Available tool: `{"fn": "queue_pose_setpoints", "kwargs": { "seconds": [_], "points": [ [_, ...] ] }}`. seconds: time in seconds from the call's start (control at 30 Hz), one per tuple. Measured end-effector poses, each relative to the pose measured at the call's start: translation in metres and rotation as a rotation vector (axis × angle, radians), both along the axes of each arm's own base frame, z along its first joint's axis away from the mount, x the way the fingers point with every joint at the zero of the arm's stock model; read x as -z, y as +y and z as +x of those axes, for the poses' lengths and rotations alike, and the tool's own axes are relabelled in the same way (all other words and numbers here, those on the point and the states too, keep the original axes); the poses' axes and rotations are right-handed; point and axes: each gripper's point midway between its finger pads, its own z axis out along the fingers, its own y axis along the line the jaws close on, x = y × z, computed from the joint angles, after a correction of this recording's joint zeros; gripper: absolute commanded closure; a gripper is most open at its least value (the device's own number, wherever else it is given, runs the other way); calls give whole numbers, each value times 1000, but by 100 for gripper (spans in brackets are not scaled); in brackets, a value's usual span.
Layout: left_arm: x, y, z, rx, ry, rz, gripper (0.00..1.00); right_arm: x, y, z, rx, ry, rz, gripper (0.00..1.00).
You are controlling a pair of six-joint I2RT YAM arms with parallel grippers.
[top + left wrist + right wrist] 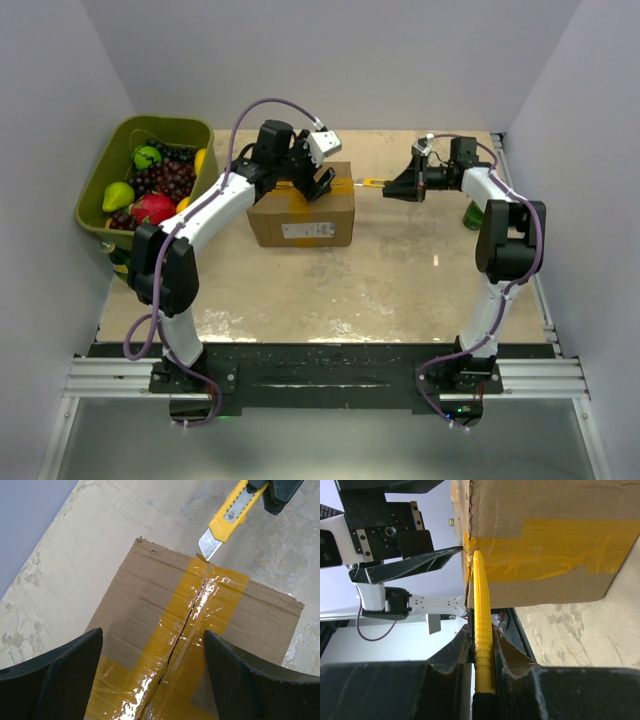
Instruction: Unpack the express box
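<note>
The express box (303, 215) is a brown carton with yellow tape on top and a white label on its near side. It stands mid-table. My left gripper (318, 182) is open above its top; the fingers (55, 675) straddle the taped seam (186, 625), which is slit along the middle. My right gripper (398, 186) is shut on a yellow utility knife (481, 630). The knife's blade tip (206, 548) touches the box's right top edge at the tape end. The box also fills the top of the right wrist view (545, 540).
An olive-green bin (118, 150) with fruit stands at the far left, behind my left arm. A green object (470, 215) sits by the right wall behind my right arm. The walls close in on three sides.
</note>
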Motion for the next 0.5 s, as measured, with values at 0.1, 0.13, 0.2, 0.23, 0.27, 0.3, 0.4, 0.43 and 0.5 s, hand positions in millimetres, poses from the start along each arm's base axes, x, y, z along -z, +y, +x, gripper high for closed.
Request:
{"fn": "queue_pose_setpoints", "kwargs": {
  "seconds": [0.1,0.13,0.2,0.23,0.27,0.3,0.4,0.43,0.5],
  "points": [
    [0,0,0,0,0,-1,14,-1,0,1,1,-4,1,100],
    [0,0,0,0,0,-1,14,-1,0,1,1,-4,2,100],
    [0,0,0,0,0,-1,14,-1,0,1,-1,-4,4,100],
    [0,0,0,0,0,-1,14,-2,0,1,-1,-5,5,100],
    [0,0,0,0,-1,-1,14,-2,0,1,-1,-5,6,100],
    [0,0,0,0,-1,-1,14,-2,0,1,-2,-4,8,100],
    [0,0,0,0,-1,-2,14,-4,0,0,-7,-3,17,100],
    [0,0,0,1,-1,-2,14,-4,0,0,-9,-3,20,100],
    [0,0,0,1,-1,-2,14,-5,0,0,-10,-2,22,100]
  ]
}}
